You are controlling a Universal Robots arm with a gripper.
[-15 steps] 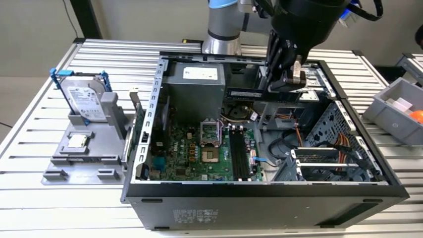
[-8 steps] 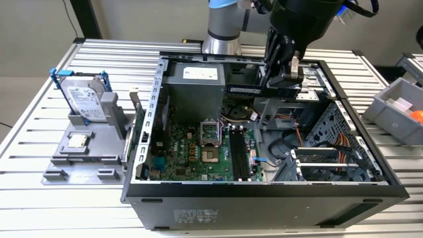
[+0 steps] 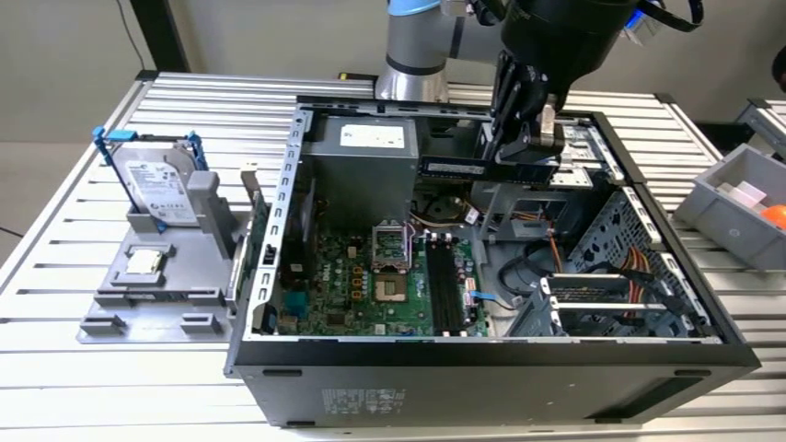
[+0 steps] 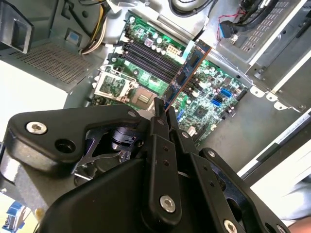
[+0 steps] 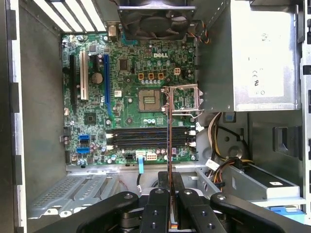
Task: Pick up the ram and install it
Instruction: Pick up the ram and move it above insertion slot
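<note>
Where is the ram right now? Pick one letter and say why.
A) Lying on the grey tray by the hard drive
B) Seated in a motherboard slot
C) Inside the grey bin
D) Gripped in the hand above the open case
D: the hand is shut on the ram, holding it up over the motherboard inside the open case, not in a slot.

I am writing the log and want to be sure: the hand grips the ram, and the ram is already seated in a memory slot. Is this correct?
Not quite. The hand grips the ram, but the ram is not seated: the exterior view shows it held in the air above the motherboard, apart from the memory slots.
</note>
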